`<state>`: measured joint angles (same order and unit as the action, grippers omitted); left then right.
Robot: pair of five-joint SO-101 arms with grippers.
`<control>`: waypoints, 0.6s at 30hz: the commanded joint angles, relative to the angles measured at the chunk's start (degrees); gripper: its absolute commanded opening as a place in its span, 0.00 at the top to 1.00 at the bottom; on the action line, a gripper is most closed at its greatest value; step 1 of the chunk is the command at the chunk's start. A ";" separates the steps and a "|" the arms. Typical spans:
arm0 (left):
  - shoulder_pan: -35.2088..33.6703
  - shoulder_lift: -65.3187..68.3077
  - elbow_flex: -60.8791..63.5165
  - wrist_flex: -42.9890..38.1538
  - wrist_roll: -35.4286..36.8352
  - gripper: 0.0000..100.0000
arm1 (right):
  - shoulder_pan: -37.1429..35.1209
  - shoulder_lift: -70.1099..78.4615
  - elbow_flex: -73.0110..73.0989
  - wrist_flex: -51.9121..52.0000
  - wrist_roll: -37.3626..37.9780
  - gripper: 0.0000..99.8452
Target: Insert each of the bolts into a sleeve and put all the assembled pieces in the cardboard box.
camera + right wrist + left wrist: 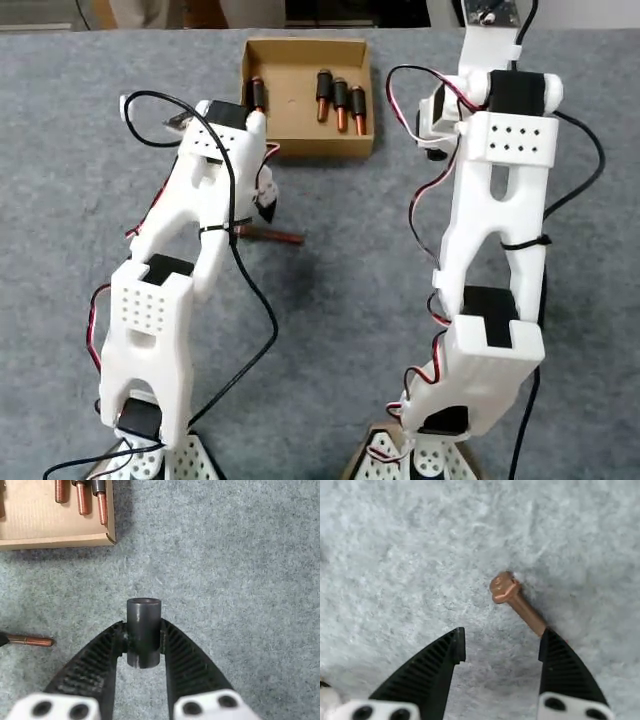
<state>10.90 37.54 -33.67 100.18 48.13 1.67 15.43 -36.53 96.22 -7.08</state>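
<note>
4 assembled pieces (340,103) in cardboard box (305,150) | step: grasping loose bolt (520,607) with part-open left gripper (503,632) | holding sleeve (143,615) clamped in right gripper (143,630) | next: closing on shank, aligning with bore

A: How is the light in the high view?
B: Bright, soft and even, coming from overhead. The left arm (190,230) drops a faint shadow on the grey mat (350,330) toward 3 o'clock. The cardboard box (306,148) shades a thin strip along its 6 o'clock wall.
A: Any glare?
B: Under the left wrist camera the mat is very bright, with a soft shadow hugging the bolt (512,597). The sleeve (143,630) has a dull sheen on its rim.
</note>
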 commanded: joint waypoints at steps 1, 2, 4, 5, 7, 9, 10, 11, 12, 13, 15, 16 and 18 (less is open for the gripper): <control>-0.18 -2.68 0.53 0.53 6.07 0.75 | 0.66 -0.31 -2.42 -0.70 0.35 1.00; -0.09 -2.33 1.05 0.53 7.38 0.75 | 0.66 -0.31 -2.42 -0.70 0.35 1.00; -0.09 -1.10 1.14 0.44 9.05 0.75 | 0.66 -0.31 -2.42 -0.70 0.35 1.00; -0.09 -0.13 1.05 -0.26 9.67 0.75 | 0.66 -0.31 -2.42 -0.70 0.35 1.00; -0.09 1.98 1.05 -2.99 10.64 0.75 | 0.66 -0.31 -2.42 -0.70 0.35 1.00; -0.09 3.91 1.05 -5.19 11.78 0.76 | 0.66 -0.31 -2.42 -0.70 0.35 1.00; 0.00 4.88 1.05 -5.98 12.13 0.76 | 0.66 -0.31 -2.42 -0.70 0.35 1.00; 0.09 5.76 1.05 -6.51 12.57 0.76 | 0.66 -0.31 -2.42 -0.70 0.35 1.00; 0.09 6.37 1.05 -6.86 13.10 0.76 | 0.66 -0.31 -2.42 -0.70 0.35 1.00; 0.18 6.90 1.05 -6.86 13.54 0.76 | 0.66 -0.31 -2.33 -0.70 0.35 1.00; 0.79 7.96 1.05 -6.86 13.63 0.76 | 0.66 -0.22 -2.24 -0.79 0.35 1.00; 1.14 8.22 1.05 -6.77 13.45 0.76 | 0.66 -0.22 -2.24 -0.88 0.35 1.00; 1.85 8.57 1.05 -6.86 13.27 0.76 | 0.66 -0.22 -2.24 -0.88 0.35 1.00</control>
<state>11.34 45.54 -32.53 94.29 61.05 1.67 15.43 -36.53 96.22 -7.08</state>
